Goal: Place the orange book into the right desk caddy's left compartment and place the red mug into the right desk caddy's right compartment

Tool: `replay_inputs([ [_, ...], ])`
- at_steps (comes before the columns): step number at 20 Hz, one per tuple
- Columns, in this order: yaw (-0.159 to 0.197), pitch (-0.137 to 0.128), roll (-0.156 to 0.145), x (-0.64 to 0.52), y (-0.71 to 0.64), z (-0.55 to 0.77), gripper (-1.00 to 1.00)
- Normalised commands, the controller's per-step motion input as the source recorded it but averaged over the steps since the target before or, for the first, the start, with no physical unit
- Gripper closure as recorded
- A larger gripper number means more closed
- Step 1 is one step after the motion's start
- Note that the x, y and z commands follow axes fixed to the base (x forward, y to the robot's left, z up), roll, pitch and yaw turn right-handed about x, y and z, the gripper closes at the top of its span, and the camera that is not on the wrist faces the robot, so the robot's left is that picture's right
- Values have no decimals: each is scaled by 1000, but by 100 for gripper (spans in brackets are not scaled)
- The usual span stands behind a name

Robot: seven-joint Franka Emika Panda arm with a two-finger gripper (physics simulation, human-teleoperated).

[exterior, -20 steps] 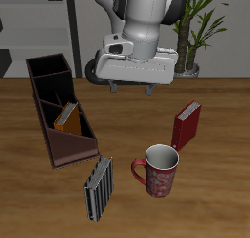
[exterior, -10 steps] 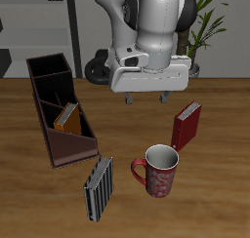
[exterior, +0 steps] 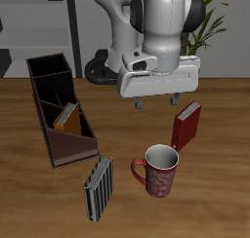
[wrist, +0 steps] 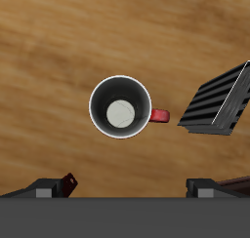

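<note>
Red and speckled, one round mug (exterior: pixel 156 171) is sitting among three thin books, while the claw (exterior: pixel 155 101) is hanging spread above it.

Three books are in view — one orange book (exterior: pixel 67 118), one dark red book (exterior: pixel 187 126), one grey-and-black striped book (exterior: pixel 98 187). There is one red mug (exterior: pixel 158 171) and one desk caddy (exterior: pixel 59 108) — plus one gripper (exterior: pixel 158 99).
</note>
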Motion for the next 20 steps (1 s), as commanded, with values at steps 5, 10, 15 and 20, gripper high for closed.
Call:
replay_inputs([
  [5, 80, 22, -2, 179, 206, -268, -100],
  [10, 74, 28, -17, 97, 114, -236, -100],
  [15, 126, -1, -29, 47, 83, -131, -100],
  [20, 60, 5, -5, -5, -7, -5, -100],
])
